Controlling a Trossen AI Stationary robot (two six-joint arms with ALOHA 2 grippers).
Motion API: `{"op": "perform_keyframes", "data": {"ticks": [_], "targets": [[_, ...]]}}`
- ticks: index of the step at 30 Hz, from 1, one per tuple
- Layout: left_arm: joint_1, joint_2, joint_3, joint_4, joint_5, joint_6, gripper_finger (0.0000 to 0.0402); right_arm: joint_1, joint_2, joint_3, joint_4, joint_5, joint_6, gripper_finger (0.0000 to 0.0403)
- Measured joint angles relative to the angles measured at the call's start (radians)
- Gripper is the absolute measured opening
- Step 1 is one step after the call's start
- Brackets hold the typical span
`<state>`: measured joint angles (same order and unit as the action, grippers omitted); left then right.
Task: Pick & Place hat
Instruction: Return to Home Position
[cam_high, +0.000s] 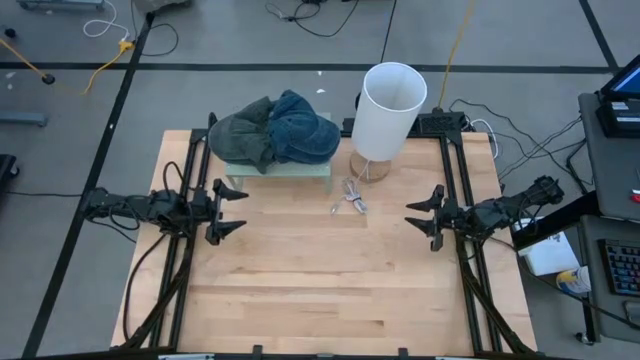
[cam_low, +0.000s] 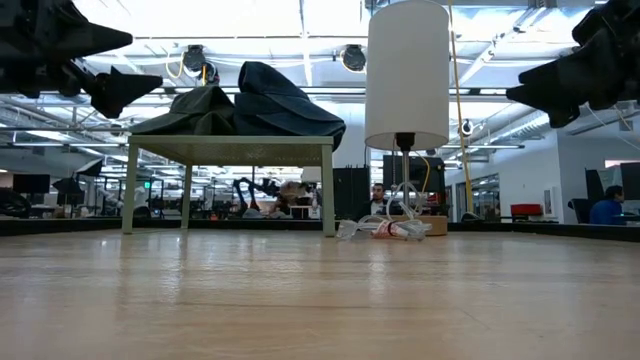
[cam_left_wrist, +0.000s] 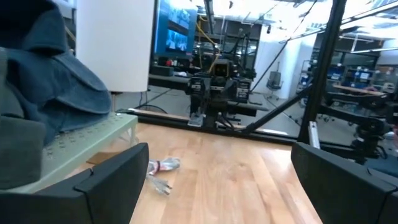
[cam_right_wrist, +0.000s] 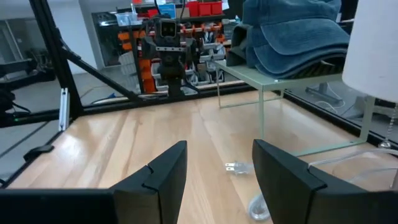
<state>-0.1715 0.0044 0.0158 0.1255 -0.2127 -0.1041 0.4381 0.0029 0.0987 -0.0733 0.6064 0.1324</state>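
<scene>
A: Caps (cam_high: 275, 135) are seen piled on top of the shelf (cam_high: 290, 171), overlapping one another. Why is nothing being held?

B: The stacking is judged to be done, since no cap is seen on the table (cam_high: 330, 290) away from the shelf. The left gripper (cam_high: 240, 211) is held in front of the shelf, off toward its left end, with its fingers spread apart and empty.

A: And the other arm?

B: The right gripper (cam_high: 412, 215) is kept well apart from the shelf, beyond its right end, with fingers likewise parted and nothing between them. Both are raised off the table, as shown in the low view, which suits a resting pose.

A: Is anything else placed near the shelf?

B: A lamp (cam_high: 390, 110) is stood just beside the shelf's right end, and a loose cord (cam_high: 350, 200) is laid in front of that end. Neither is thought to need handling; only clearance from the pile is wanted.
</scene>
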Motion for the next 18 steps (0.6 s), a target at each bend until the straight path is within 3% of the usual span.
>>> {"op": "perform_keyframes", "data": {"ticks": [7, 11, 18], "targets": [[0.000, 0.000, 0.000, -0.022, -0.048, 0.023, 0.0399, 0.000, 0.006, -0.034, 0.007, 0.000, 0.038, 0.0177], [0.000, 0.003, 0.000, -0.045, -0.077, -0.053, 0.0399, 0.000, 0.008, -0.035, 0.015, 0.000, 0.064, 0.0177], [0.000, 0.004, 0.000, -0.052, -0.077, -0.052, 0.0399, 0.000, 0.011, -0.084, 0.170, -0.001, -0.017, 0.0175]]}}
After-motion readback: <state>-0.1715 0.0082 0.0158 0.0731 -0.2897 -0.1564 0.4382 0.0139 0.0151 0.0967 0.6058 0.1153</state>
